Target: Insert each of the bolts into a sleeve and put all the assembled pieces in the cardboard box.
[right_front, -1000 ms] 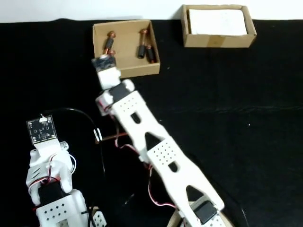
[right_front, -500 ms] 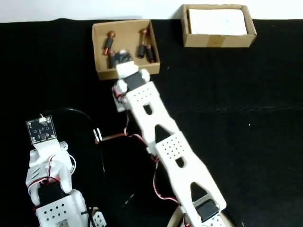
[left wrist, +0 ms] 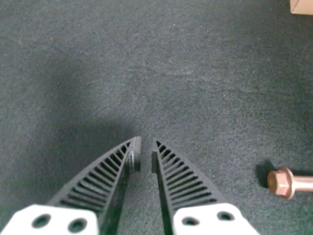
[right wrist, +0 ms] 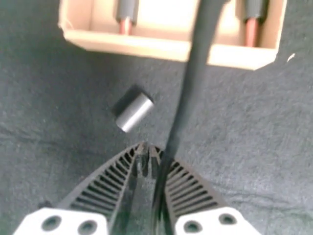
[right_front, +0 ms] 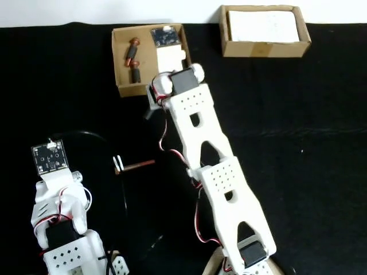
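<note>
Holds nothing in the right pincer (right wrist: pixel 146 157), closed tip to tip over the black cloth surface (right_front: pixel 298 149), beside the short dark grey sleeve (right wrist: pixel 133 111) lying just outside the brown cardboard box (right wrist: pixel 146 49), likely for want of a bolt. Has the left pincer (left wrist: pixel 145 159) at a narrow slit, empty, near the copper-coloured hex-head bolt (left wrist: pixel 281 182), seemingly ready to take it. Shows sleeved copper bolts (right_front: pixel 132 52) already inside the box.
</note>
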Tool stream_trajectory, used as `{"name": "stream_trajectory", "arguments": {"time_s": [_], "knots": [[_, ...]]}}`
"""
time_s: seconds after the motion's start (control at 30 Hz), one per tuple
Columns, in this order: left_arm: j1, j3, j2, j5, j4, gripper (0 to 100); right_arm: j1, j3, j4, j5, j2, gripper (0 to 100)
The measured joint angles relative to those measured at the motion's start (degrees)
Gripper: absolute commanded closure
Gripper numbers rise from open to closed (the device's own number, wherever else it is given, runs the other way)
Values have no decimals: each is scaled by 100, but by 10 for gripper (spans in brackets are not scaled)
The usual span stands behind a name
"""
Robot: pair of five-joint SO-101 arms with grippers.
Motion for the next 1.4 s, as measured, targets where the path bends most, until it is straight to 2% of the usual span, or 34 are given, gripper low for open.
{"name": "stream_trajectory", "arguments": {"time_s": [0.07,0.13,0.2,0.43,0.7,0.87,1.03,1.2,1.4], "knots": [[0,0,0,0,0,934,-123,167,0,-44,0,820],[0,0,0,0,0,934,-316,334,-114,-413,0,752],[0,0,0,0,0,934,-466,554,-396,-905,-9,735],[0,0,0,0,0,934,-598,1547,-1890,-1705,237,735],[0,0,0,0,0,934,-598,1697,-2523,-1785,668,741],[0,0,0,0,0,934,-589,1688,-2541,-1785,756,893],[0,0,0,0,0,934,-545,1697,-2453,-1152,862,985],[0,0,0,0,0,934,-545,1670,-2066,-642,862,985],[0,0,0,0,0,934,-484,1547,-1108,70,818,985]]}}
